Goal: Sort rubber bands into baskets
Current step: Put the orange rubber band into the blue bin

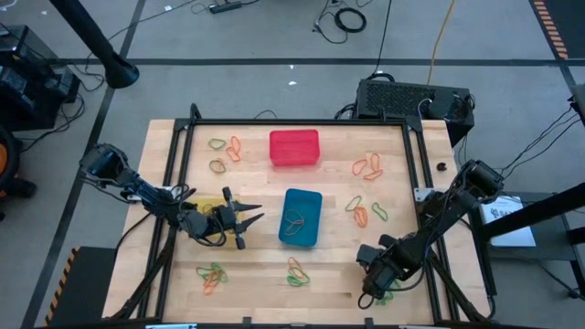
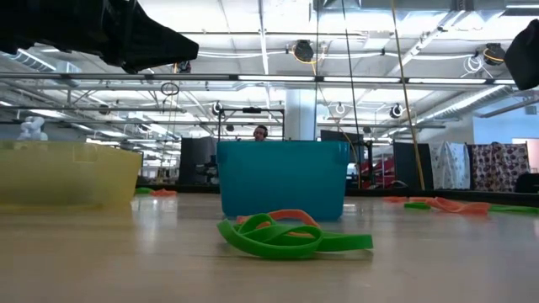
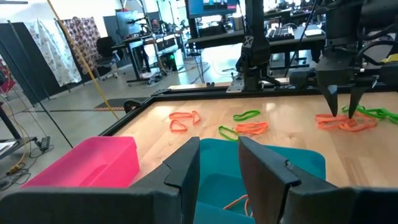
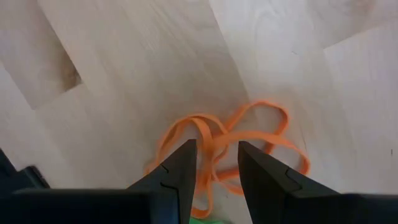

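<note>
Both wrist views show orange rubber bands [image 4: 231,147] under parted jaws

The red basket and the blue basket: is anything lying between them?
No. In the high view, only bare wooden table separates the red basket from the blue basket; the nearest rubber bands lie off to the side.

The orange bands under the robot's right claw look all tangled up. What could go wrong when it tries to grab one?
1. The orange bands overlap in one knot, so the right end effector, open just above them, may lift several at once.
2. A green band lies at the pile's edge and could come along, ending up in the wrong basket.
3. The bands lie flat on the table, so the fingers might close on nothing.
</note>
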Robot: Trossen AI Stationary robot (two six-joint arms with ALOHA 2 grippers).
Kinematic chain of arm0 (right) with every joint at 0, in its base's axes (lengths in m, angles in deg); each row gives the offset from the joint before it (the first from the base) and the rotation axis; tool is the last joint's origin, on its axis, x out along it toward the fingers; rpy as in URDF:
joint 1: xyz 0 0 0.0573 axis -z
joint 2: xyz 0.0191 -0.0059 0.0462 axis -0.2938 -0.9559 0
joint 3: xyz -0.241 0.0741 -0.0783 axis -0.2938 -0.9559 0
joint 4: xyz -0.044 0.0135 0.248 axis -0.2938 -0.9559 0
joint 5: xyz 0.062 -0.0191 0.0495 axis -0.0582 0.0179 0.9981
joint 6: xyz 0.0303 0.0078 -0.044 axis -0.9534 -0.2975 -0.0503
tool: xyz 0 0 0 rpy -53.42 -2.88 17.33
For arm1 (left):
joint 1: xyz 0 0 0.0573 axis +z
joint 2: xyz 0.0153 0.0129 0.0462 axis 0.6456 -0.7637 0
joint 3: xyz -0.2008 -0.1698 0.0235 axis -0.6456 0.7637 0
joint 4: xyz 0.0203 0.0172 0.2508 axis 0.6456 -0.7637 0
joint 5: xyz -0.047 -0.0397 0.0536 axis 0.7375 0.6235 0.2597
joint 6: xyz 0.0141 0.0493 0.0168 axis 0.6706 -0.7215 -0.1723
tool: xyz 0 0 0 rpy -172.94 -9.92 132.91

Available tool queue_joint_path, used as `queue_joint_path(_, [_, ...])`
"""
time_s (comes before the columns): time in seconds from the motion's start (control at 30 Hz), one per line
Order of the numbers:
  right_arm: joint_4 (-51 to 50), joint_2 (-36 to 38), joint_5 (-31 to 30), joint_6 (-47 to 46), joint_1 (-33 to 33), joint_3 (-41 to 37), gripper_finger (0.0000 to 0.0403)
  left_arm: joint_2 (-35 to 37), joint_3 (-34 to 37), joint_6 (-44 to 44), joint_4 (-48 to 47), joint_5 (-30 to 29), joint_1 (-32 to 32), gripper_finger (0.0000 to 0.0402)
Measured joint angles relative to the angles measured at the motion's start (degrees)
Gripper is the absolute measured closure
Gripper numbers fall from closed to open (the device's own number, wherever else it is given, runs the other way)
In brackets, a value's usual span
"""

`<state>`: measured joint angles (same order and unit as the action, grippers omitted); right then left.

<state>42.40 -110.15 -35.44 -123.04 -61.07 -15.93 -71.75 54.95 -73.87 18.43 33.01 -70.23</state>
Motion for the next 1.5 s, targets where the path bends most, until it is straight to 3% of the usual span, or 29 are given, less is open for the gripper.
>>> queue_joint_path(0.73, [0.17,0.09,1.15,0.29,0.09,0.09,0.0292,0.00,0.00,0.00,-0.28,0.00,0.00,0.0284])
queue_joint_path(1.23, [2.10,0.11,-0.75,2.19,0.09,-0.23,0.0335,0.00,0.00,0.00,-0.28,0.00,0.00,0.0284])
queue_joint_path(1.5, [2.47,0.11,-0.42,-2.53,0.11,-4.57,0.0337,0.00,0.00,0.00,-0.31,0.00,0.00,0.0284])
